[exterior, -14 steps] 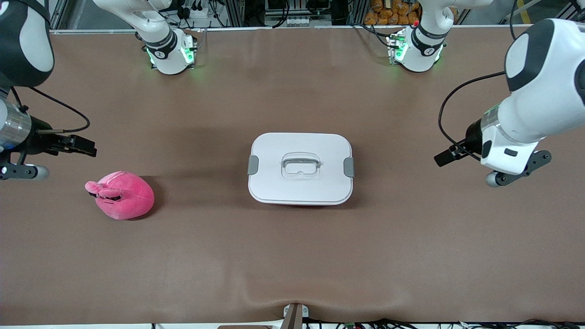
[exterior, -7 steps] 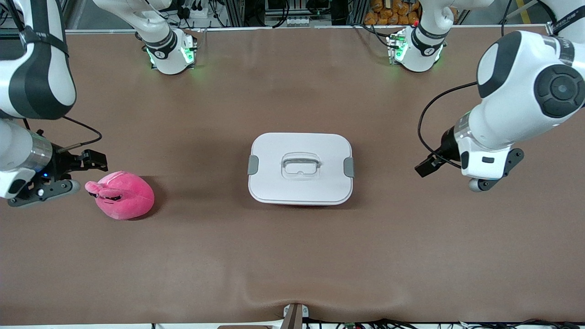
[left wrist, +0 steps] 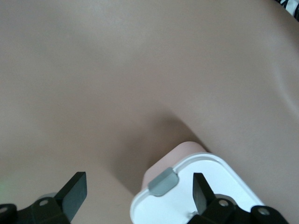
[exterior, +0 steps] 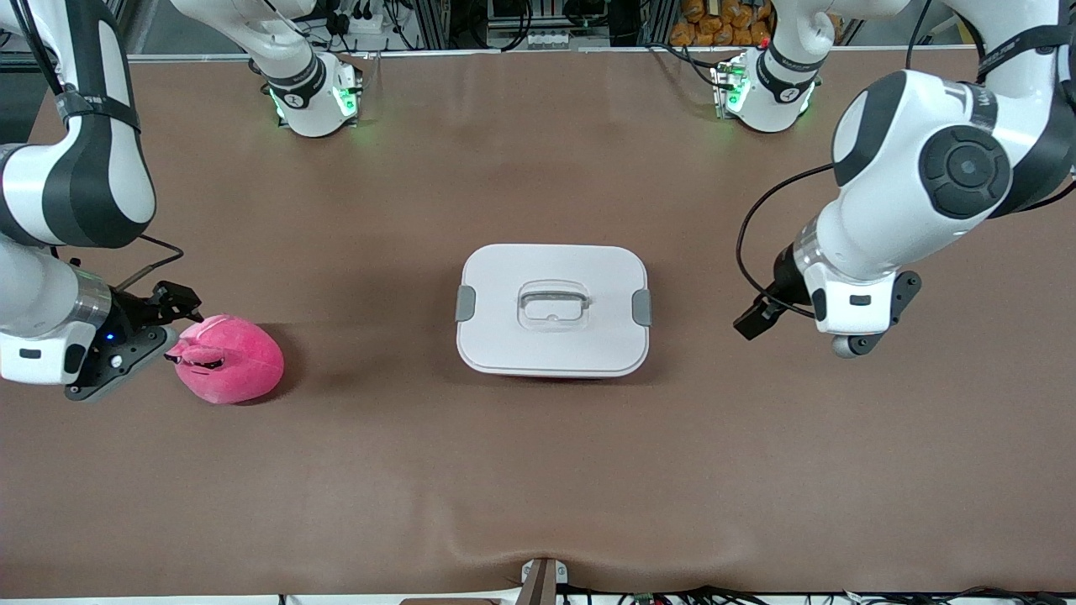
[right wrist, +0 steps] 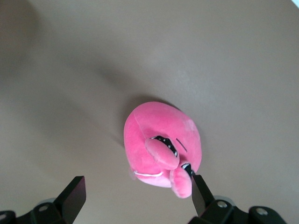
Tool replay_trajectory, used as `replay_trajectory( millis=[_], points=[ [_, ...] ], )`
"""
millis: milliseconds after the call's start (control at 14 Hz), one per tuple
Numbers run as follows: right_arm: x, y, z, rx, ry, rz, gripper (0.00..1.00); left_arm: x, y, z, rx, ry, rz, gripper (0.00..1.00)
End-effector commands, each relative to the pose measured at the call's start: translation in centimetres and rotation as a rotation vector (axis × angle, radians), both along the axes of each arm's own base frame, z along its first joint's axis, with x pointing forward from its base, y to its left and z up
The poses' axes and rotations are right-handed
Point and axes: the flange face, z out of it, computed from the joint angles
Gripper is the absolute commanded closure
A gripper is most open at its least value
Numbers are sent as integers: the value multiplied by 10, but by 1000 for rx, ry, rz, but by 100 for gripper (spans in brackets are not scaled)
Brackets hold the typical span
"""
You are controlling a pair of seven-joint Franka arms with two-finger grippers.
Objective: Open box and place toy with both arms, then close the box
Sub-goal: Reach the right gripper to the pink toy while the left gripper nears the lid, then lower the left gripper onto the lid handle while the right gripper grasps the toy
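A brown mat covers the table, rippled at its six o'clock edge. At twelve o'clock, past the table, stand aluminium frame rails, cables and orange packets.

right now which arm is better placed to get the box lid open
Left. The open left gripper hangs by the box at its grey clip; the open right gripper is over the toy.

Both arms close in — the right gripper drops (jaws spread) beside the round bright-pink plush toy, the left gripper nears the white-lidded pink plastic box.
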Motion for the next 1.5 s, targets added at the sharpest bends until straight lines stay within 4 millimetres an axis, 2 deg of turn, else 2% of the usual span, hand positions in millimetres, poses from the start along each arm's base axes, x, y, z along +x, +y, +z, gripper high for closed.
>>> replay_trajectory(
  millis=[0,285,356,641,855,1069,1140,1283,1425],
  points=[
    [1,2,-18,-16,-24,161,0,4,-17,-1,-21,-13,72,0],
    [6,-17,-49,-20,-107,469,0,4,-37,-13,-48,-10,147,0],
    [8,-19,-52,-26,-131,549,0,3,-48,-19,-50,-11,163,0],
    [22,-10,-70,-53,-178,820,0,1,-80,-34,-66,-15,339,0],
    [21,-13,-91,-38,-135,841,0,0,-108,-40,-75,-10,433,0],
    [1,-18,-122,0,-51,826,0,-5,-133,-50,-81,-2,491,0],
    [-6,-18,-126,16,-15,815,0,-4,-139,-53,-93,-13,504,0],
    [-12,-18,-115,28,17,811,0,-8,-161,-65,-114,-25,551,0],
    [-14,-21,-114,32,28,807,0,-9,-176,-75,-141,-30,641,0]
  ],
)
